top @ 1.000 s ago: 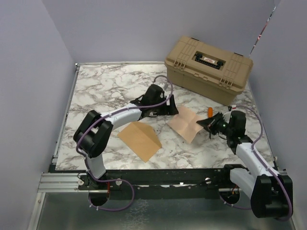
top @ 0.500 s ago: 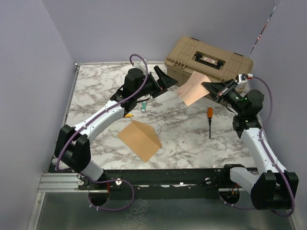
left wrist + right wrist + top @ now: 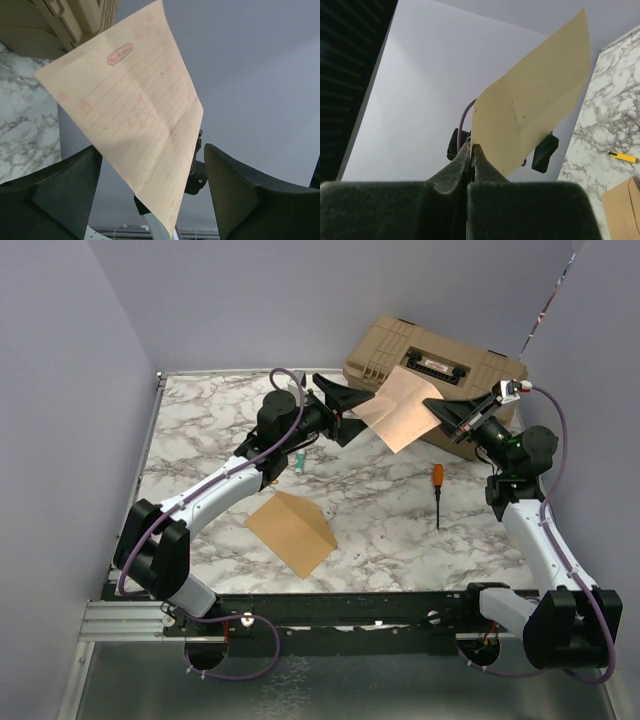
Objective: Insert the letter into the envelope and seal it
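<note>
The letter (image 3: pixel 398 408), a pale pinkish-tan lined sheet with fold creases, hangs in the air in front of the toolbox. My right gripper (image 3: pixel 441 412) is shut on its right corner; in the right wrist view the closed tips (image 3: pixel 472 150) pinch the letter's (image 3: pixel 530 115) edge. My left gripper (image 3: pixel 347 410) stands open at the sheet's left side. In the left wrist view the letter's (image 3: pixel 135 115) lower corner lies between the wide-apart fingers (image 3: pixel 55 195), which are not pressing on it. The kraft-brown envelope (image 3: pixel 292 531) lies on the marble table near the front, apart from both grippers.
A tan toolbox (image 3: pixel 440 365) stands at the back right, just behind the raised letter. An orange-handled screwdriver (image 3: pixel 437 480) lies below the right arm. A small green-capped item (image 3: pixel 298 460) lies under the left arm. A yellow item (image 3: pixel 622 157) shows on the table in the right wrist view.
Both arms rose from the table and the right one carried the letter up in front of the toolbox. The left gripper stayed wide open; the right stayed shut on the letter.
</note>
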`<state>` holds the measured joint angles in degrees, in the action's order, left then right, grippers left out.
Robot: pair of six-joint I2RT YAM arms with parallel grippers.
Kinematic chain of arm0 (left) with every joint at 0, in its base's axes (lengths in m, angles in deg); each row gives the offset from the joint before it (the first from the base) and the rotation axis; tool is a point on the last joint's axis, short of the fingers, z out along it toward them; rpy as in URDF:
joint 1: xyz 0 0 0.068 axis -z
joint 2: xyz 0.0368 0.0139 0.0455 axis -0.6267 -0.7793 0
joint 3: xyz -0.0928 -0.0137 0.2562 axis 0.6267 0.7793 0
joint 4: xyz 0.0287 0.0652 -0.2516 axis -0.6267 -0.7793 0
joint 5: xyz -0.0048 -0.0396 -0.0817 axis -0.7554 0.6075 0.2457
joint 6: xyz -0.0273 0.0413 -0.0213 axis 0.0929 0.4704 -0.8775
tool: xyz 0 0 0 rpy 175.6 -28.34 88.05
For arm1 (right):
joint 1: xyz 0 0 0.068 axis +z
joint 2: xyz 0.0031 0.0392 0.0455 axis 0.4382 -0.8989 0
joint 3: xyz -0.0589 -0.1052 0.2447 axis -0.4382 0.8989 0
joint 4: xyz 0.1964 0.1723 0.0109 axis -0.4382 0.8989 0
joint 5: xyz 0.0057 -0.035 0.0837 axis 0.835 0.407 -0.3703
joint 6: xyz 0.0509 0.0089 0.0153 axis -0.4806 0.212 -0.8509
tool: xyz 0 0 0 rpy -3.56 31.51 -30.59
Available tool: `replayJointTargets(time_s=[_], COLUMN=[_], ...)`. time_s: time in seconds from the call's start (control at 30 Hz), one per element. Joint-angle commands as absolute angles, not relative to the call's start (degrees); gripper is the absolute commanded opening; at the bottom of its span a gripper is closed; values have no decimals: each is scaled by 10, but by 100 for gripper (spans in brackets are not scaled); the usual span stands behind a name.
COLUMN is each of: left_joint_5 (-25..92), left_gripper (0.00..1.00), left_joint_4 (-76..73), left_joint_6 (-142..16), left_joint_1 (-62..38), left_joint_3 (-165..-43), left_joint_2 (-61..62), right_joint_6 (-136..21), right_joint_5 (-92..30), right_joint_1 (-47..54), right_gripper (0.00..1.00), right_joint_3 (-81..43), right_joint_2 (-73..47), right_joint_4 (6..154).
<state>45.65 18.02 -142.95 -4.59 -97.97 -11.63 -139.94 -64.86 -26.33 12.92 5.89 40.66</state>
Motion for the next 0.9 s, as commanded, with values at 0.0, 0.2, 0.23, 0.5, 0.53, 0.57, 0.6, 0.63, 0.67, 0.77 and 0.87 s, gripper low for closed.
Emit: replayJointTargets(time_s=[0.0, 0.2, 0.23, 0.5, 0.53, 0.57, 0.6, 0.63, 0.67, 0.77, 0.87], left_joint_5=[432, 428, 427, 391, 384, 377, 370, 362, 356, 367, 434], left_gripper=[72, 49, 46, 0, 0, 0, 0, 0, 0, 0, 0], left_joint_4=[227, 237, 239, 258, 258, 259, 262, 264, 267, 270, 261], left_joint_6=[-1476, -1458, -1463, -1446, -1430, -1411, -1387, -1363, -1335, -1249, -1180], left_joint_1=[-33, -32, -32, -32, -33, -35, -40, -47, -54, -72, -92], left_joint_3=[-973, -969, -966, -944, -944, -943, -942, -941, -939, -943, -960], left_joint_2=[-107, -109, -110, -93, -89, -83, -74, -63, -52, -20, -12], right_joint_6=[-1432, -1474, -1478, -1472, -1463, -1452, -1436, -1418, -1394, -1262, -1122], right_joint_5=[-665, -644, -642, -656, -658, -658, -660, -665, -671, -681, -696], right_joint_1=[-260, -260, -254, -248, -248, -248, -248, -248, -248, -248, -248], right_gripper=[1, 1, 1, 6, 17, 34, 47, 59, 71, 91, 96], right_joint_3=[142, 174, 178, 190, 190, 189, 187, 182, 176, 128, 59], right_joint_2=[54, 78, 80, 82, 85, 90, 96, 101, 107, 120, 110], right_joint_4=[359, 365, 361, 370, 384, 401, 418, 438, 464, 591, 723])
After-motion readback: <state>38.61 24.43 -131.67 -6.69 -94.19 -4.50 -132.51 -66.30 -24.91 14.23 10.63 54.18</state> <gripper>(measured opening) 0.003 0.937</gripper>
